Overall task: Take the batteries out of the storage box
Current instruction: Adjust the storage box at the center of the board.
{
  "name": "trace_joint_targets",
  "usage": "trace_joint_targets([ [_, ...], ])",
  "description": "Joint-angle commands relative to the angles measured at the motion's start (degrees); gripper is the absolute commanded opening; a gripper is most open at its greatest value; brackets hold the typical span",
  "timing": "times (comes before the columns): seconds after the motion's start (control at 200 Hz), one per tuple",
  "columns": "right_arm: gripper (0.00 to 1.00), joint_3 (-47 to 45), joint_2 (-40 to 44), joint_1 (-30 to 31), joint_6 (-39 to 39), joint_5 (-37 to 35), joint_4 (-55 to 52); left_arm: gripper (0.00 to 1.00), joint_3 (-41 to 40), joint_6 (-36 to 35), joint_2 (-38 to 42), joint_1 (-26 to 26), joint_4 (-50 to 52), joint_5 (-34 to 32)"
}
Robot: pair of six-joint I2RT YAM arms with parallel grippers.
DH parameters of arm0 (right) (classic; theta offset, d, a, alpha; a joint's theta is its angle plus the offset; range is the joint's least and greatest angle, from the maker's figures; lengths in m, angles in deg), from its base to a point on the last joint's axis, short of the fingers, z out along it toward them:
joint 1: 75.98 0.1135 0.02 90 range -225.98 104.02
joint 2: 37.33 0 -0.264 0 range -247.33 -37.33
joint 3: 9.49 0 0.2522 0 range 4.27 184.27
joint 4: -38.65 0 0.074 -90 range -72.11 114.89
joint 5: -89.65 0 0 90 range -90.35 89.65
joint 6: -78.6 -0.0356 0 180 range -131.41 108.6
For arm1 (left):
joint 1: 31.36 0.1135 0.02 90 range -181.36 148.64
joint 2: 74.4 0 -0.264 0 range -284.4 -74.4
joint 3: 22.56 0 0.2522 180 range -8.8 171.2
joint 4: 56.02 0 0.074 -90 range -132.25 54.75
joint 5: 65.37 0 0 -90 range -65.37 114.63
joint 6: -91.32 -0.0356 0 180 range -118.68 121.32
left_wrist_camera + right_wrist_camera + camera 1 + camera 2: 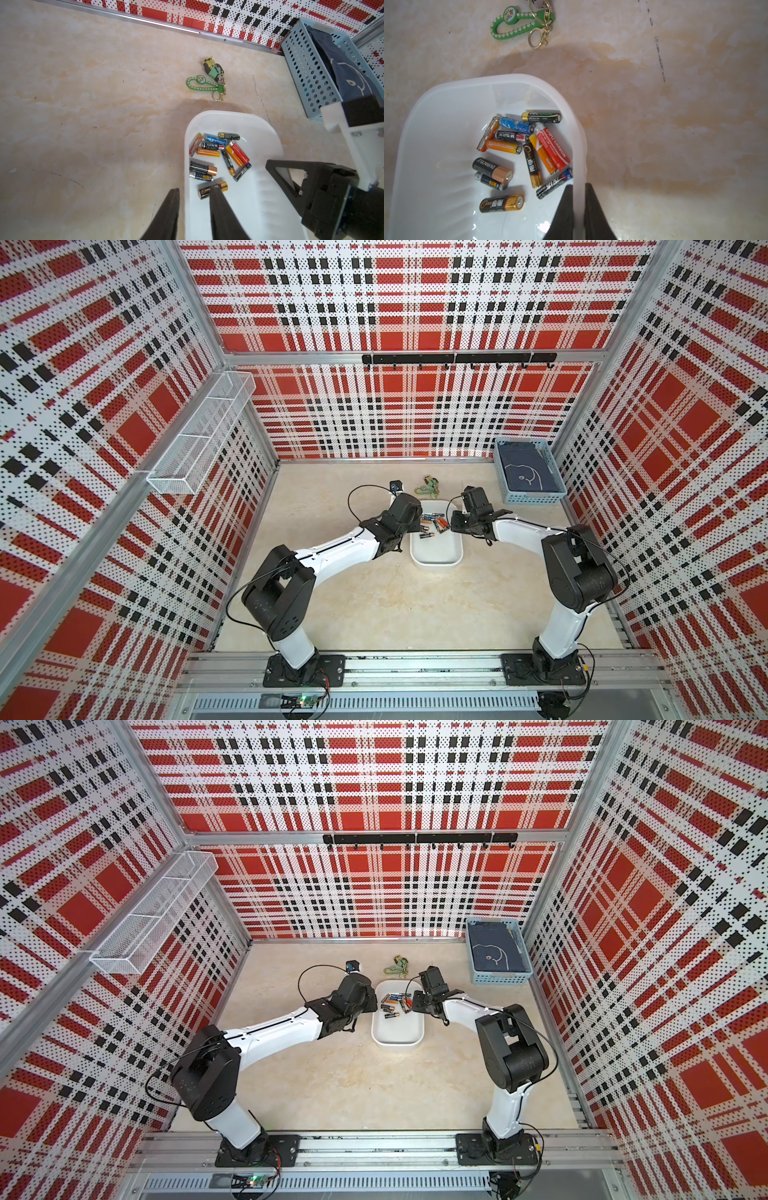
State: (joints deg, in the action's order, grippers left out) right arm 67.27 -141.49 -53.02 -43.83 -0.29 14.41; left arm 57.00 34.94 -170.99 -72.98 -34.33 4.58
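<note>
Beige desk point(374, 605): white rectangular plastic tray point(436, 562) holds multicoloured cylindrical batteries point(434, 524); right pincer point(579, 185) clamps tray rim; left pincer point(195, 189) narrowly parted, above opposite rim.

arms point(336, 549): white links, black joints | cables point(348, 501): black | base plates point(332, 669): black, apparently bolted

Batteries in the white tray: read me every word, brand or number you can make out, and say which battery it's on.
All on batteries in the storage box:
"DURACELL": black-and-copper battery.
"deli CARBON": red battery.
"deli": black-and-yellow battery; rest blurred.
"HUATAI", probably: orange battery beside the red one.
Other labels and all fine print: too small or blurred to read.
</note>
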Motion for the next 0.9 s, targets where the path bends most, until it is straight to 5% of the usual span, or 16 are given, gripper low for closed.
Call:
trace_joint_targets([
  [0.0, 0.14, -0.3, 1.0, 0.6, -2.0, -0.5, -1.1, 0.31, 1.1, -1.1, -1.1, -0.3, 0.8, -1.2],
  [0.09, 0.16, -0.7, 1.2, 0.7, -1.9, -0.3, -0.4, 0.31, 1.1, -1.4, -1.0, -0.3, 0.9, -1.4],
  [0.225, 0.32, 0.1, 1.4, 0.8, -0.9, -0.5, -0.6, 0.31, 1.8, -3.4, -1.3, -0.4, 0.8, -1.3],
  [0.341, 0.47, 0.5, 3.3, 0.8, 0.3, -0.3, -0.4, 0.32, 4.3, -9.4, -2.3, -1.0, 0.9, 0.7],
  [0.471, 0.53, -0.2, 8.8, 0.8, 4.4, -1.0, 0.9, 0.33, 10.2, -20.1, -5.4, -1.3, 3.3, 6.5],
  [0.576, 0.62, -5.4, 17.2, 0.3, 5.7, -1.7, 6.3, 0.34, 19.3, -28.0, -10.9, -1.1, 11.5, 10.5],
  [0.897, 0.65, -28.8, 40.0, -3.6, 8.1, 1.0, 21.4, 0.53, 40.5, -45.0, -25.9, 0.9, 32.8, 18.6],
])
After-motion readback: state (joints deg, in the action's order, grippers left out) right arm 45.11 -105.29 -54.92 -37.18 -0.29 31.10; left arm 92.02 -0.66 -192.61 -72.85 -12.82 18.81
